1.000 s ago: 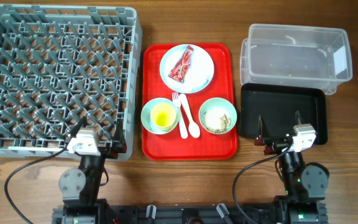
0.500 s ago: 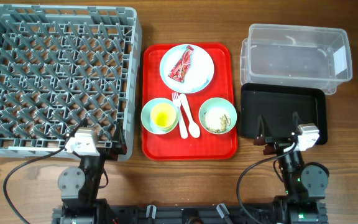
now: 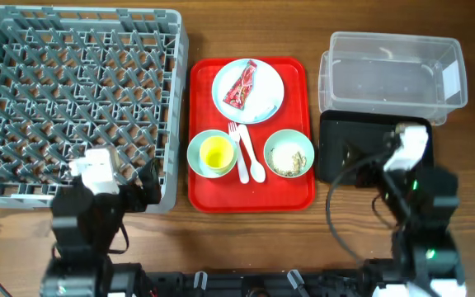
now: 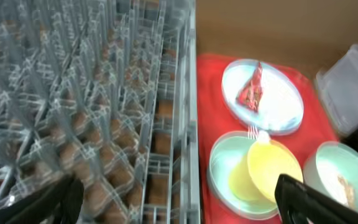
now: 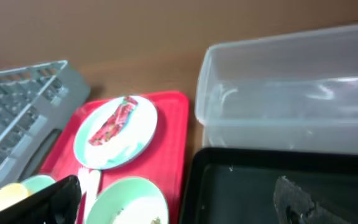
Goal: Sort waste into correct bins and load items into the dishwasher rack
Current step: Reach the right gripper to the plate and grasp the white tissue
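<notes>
The grey dishwasher rack (image 3: 72,91) fills the left. On the red serving tray sit a pale-blue plate (image 3: 258,78) with the red wrapper (image 3: 242,85), a bowl (image 3: 198,153) holding the yellow cup (image 3: 217,153), a white fork (image 3: 235,136) and spoon (image 3: 252,161), and a bowl (image 3: 302,153) with crumbs (image 3: 285,158). At right stand the clear tub (image 3: 390,70) and the black tray (image 3: 336,132). My left gripper (image 3: 134,177) hangs open over the rack's near right corner (image 4: 166,155). My right gripper (image 3: 368,158) hangs open above the black tray (image 5: 260,180). Both are empty.
The red serving tray (image 3: 251,194) lies between the rack and the bins, close to both. The clear tub (image 5: 291,93) overlaps the black tray's far edge. Bare wooden table shows along the near edge.
Both arms have lifted and swung forward: the left gripper now over the rack's corner, the right further over the black tray. Both stayed open; nothing on the table moved.
</notes>
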You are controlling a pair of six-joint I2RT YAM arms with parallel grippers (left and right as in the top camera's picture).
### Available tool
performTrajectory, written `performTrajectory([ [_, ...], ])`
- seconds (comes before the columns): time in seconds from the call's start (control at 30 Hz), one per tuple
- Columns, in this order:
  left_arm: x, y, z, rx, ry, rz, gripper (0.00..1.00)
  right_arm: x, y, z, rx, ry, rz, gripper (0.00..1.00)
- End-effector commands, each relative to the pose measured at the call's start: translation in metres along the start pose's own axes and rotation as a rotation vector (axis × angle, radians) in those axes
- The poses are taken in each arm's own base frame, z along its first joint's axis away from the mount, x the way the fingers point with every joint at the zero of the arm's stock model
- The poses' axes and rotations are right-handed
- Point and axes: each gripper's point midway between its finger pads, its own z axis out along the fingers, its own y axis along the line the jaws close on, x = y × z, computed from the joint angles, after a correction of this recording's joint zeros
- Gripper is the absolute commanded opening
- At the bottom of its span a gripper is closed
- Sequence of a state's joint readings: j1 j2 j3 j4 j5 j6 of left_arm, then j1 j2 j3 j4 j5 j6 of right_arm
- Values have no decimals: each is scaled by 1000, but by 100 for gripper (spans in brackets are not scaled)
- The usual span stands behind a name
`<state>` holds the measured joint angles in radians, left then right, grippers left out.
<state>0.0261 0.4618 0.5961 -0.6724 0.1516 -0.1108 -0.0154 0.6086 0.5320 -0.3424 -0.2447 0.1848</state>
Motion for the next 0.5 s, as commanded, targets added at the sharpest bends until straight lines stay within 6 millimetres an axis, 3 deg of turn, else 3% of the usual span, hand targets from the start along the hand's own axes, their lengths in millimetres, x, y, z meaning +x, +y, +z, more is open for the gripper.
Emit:
performTrajectory([
  [0.0,-19,-7,-3,-4,97,-23,100,-32,22,8,-82,118,-23,100],
  [0.1,-19,-6,0,-19,180,-37,100,-40,31,9,-110,262,-5,100],
  [0.2,-15,-5,5,-31,244,-47,100,-51,22,19,-42,346,25,100],
  [0.33,-13,-4,8,-31,260,-50,100,-41,33,40,-139,413,82,100],
  [0.47,-13,-4,7,-31,260,-50,100,-44,47,51,-214,408,39,100],
])
